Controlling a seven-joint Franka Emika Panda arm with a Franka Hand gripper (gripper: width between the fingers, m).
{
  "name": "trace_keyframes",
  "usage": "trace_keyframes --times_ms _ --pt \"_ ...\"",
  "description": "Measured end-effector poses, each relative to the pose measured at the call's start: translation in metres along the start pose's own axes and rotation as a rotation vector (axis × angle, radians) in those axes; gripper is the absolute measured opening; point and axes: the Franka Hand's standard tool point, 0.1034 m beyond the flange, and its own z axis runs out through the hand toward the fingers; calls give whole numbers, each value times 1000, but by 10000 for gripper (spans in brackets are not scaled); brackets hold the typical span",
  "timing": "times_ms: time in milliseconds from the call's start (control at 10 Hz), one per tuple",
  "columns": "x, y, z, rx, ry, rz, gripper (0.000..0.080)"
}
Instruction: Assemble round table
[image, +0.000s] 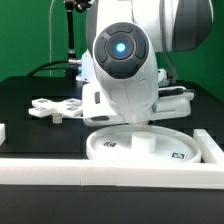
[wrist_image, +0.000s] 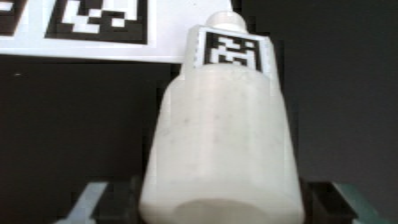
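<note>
Hand: bulky white robot gripper (image: 138, 128) pinches the short thick white plastic cylinder leg (wrist_image: 222, 130)
Leg: lying on its side, long way pointing away from the wrist camera
In front of the hand: large rimmed round white plastic disc (image: 105, 156), by the bench's near edge
Next, I think: up

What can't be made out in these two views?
1. Wrist view: whether the pincer grips the leg; its fingers are blurred and cut off by the edge.
2. Wrist view: the tagged white part beyond is cropped, so unidentifiable.
3. Exterior view: the arm hides the pincer and the leg.
</note>
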Motion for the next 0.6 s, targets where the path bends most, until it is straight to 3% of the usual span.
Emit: trace_keyframes --times_ms 300,600 --pt "0 -5 -2 -2 2 -26 407" --pt "-16 -15 -35 -5 11 -92 409"
